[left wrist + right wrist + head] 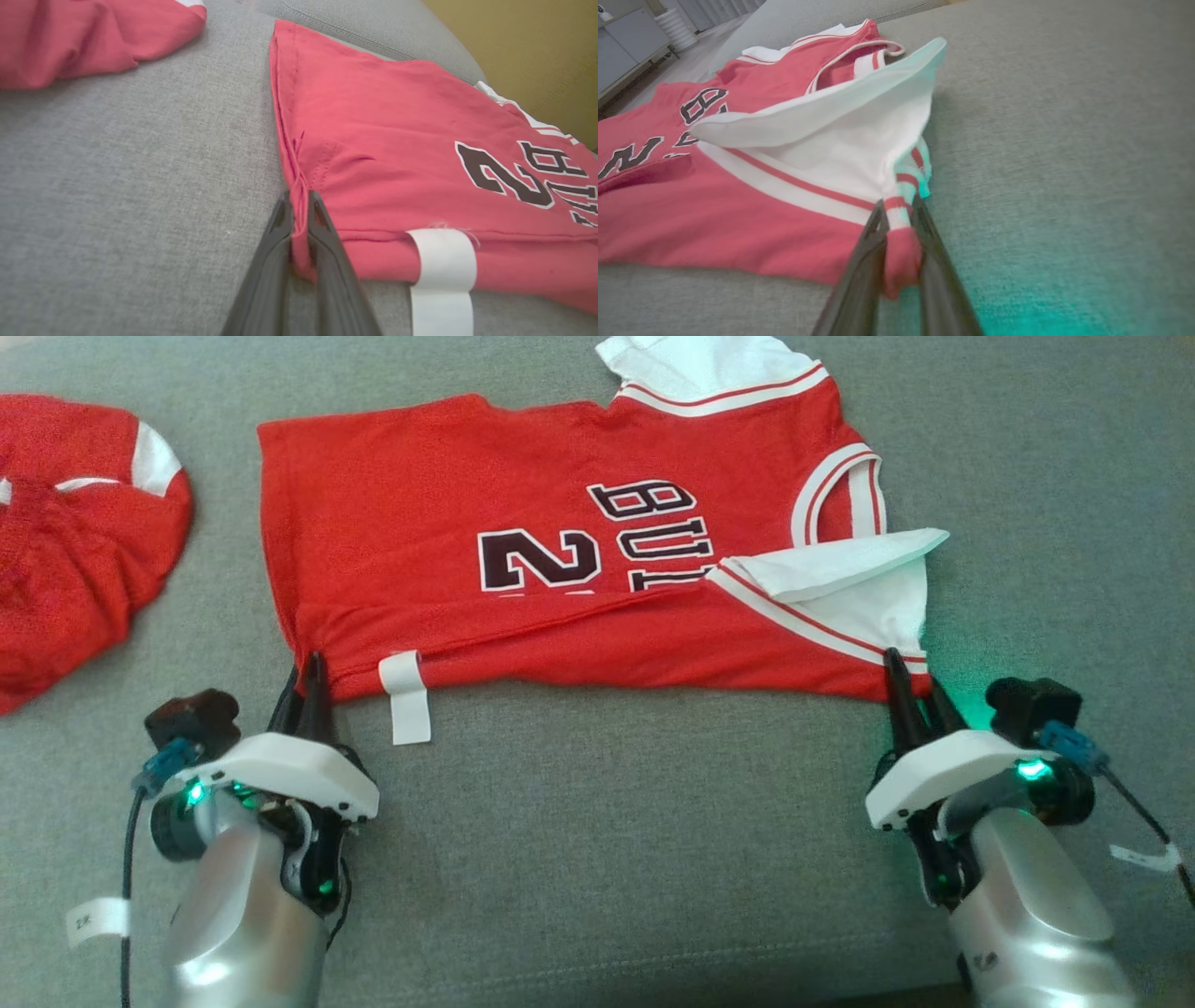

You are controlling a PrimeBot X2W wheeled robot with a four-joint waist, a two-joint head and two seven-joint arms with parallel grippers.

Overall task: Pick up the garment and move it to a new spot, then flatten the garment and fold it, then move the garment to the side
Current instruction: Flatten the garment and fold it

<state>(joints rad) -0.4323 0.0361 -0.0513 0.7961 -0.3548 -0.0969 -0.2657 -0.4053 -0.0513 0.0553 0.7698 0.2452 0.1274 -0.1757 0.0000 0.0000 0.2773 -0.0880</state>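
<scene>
The garment (560,569) is a red jersey with white trim and dark lettering, spread across the grey cushion with its near edge folded over. My left gripper (308,667) is shut on its near left corner; the left wrist view shows red cloth (299,219) pinched between the dark fingers (275,242). My right gripper (906,672) is shut on the near right corner by the white sleeve, and the right wrist view has the striped hem (899,233) bunched between its fingers (934,252). A white tag (406,695) hangs off the near edge.
A second red and white garment (65,532) lies crumpled at the left, also seen in the left wrist view (84,37). The grey cushion (635,840) stretches bare in front of the jersey. A yellow surface (537,46) lies beyond the cushion's far edge.
</scene>
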